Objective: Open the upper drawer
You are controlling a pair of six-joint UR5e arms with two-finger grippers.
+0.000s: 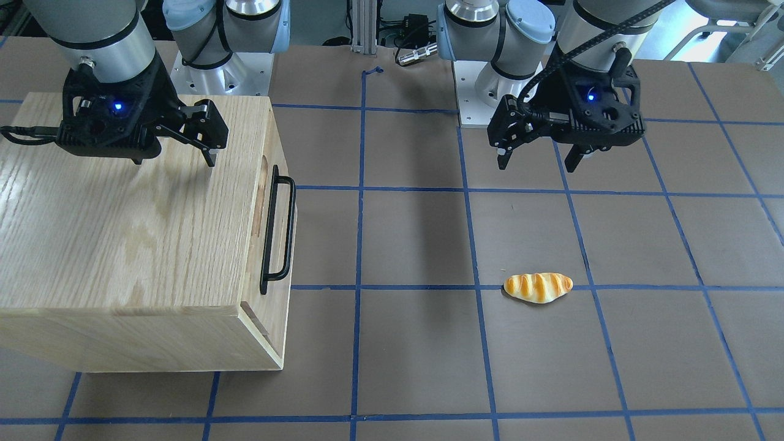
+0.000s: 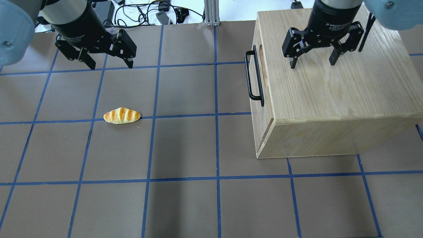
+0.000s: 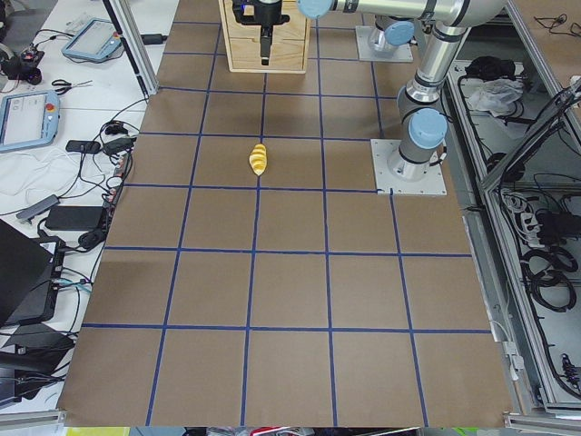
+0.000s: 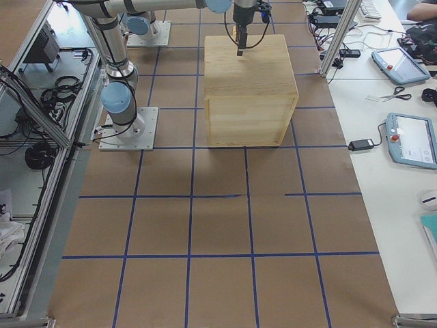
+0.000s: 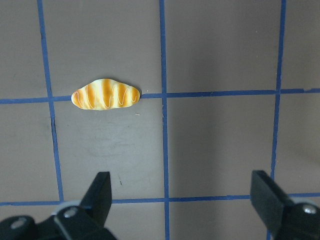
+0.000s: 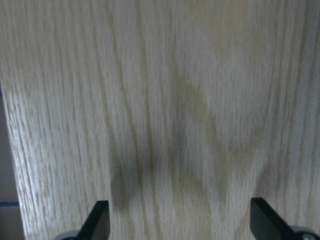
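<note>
The upper drawer (image 2: 266,114) is shut in the light oak cabinet (image 2: 330,96) on the table's right side. I see its front nearly edge-on, with a long black bar handle (image 2: 254,76) and an oval finger slot (image 2: 261,54). The handle also shows in the front-facing view (image 1: 277,229). My right gripper (image 2: 312,64) is open and empty. It hovers over the cabinet's top, behind the handle, and its wrist view shows only oak grain (image 6: 165,100). My left gripper (image 2: 111,67) is open and empty above the table, far left of the cabinet.
A toy bread roll (image 2: 121,115) lies on the brown table below my left gripper; it also shows in the left wrist view (image 5: 105,94). Blue tape lines grid the table (image 2: 185,148). Cables and gear lie along the far edge.
</note>
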